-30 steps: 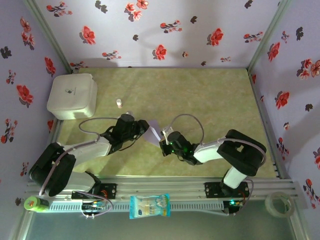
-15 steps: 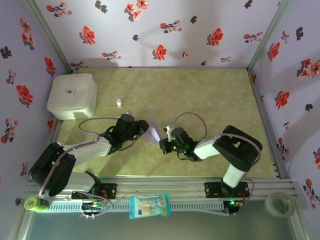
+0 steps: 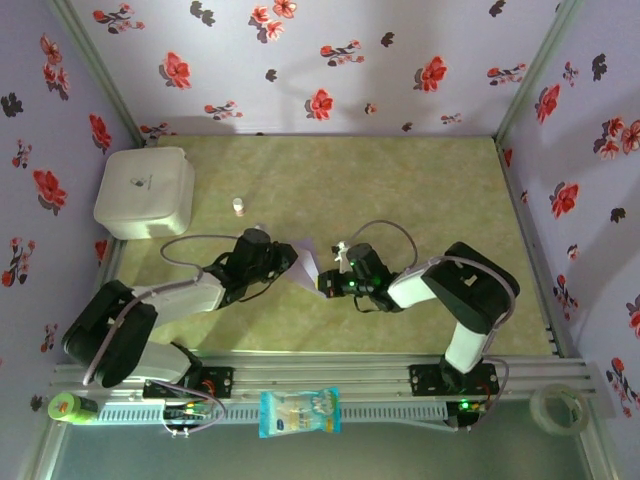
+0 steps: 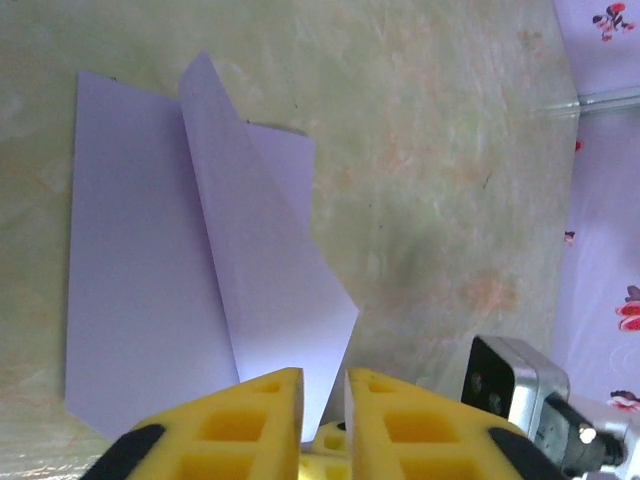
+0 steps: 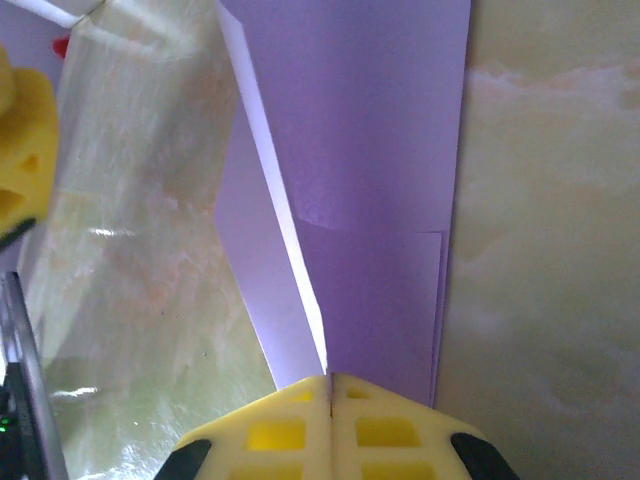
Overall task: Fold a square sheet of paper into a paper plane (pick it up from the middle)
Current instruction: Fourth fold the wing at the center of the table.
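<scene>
The pale-lilac sheet of paper (image 3: 306,262) is partly folded and lies mid-table between my two grippers. In the left wrist view the paper (image 4: 140,280) lies flat with one long triangular flap (image 4: 265,280) standing up. That flap's lower corner runs down to my right gripper, seen beyond the narrow gap of my left gripper (image 4: 324,400), whose yellow fingers stand slightly apart. My right gripper (image 5: 329,385) is shut on the near edge of the paper (image 5: 380,150), where a raised crease begins. From above, the left gripper (image 3: 291,262) and the right gripper (image 3: 325,283) flank the sheet.
A white rounded box (image 3: 145,190) stands at the back left, with a small white bottle (image 3: 238,206) beside it. On the front rail lie a blue-and-white packet (image 3: 299,411), a green object (image 3: 68,407) and a tape roll (image 3: 557,407). Flowered walls enclose the table.
The right arm has drawn in and swung left and toward the back, its gripper shifting slightly up along the paper's edge. The left arm and the paper have barely moved.
</scene>
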`<act>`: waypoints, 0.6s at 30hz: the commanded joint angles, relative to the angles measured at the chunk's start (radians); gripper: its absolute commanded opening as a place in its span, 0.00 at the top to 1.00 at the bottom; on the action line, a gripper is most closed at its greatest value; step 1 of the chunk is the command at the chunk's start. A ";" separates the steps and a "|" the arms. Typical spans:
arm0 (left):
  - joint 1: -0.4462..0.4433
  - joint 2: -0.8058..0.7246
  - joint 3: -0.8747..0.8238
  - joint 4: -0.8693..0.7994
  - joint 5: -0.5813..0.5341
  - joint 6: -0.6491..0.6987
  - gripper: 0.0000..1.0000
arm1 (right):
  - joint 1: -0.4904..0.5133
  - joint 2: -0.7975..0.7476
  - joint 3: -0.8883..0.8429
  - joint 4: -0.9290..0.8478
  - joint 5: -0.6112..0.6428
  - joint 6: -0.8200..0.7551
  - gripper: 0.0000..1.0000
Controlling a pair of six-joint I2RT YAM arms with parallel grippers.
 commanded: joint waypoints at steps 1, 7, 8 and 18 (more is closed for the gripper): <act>0.002 0.033 0.006 0.043 0.035 0.033 0.85 | -0.015 0.034 0.025 -0.015 -0.067 0.066 1.00; 0.002 0.088 0.022 0.084 0.074 0.042 0.87 | -0.034 0.044 0.033 -0.035 -0.092 0.093 1.00; 0.003 0.098 0.027 0.091 0.082 0.044 0.87 | -0.035 0.042 0.033 -0.043 -0.092 0.092 1.00; 0.003 0.206 0.077 0.158 0.123 0.047 0.88 | -0.045 0.054 0.030 -0.065 -0.092 0.109 1.00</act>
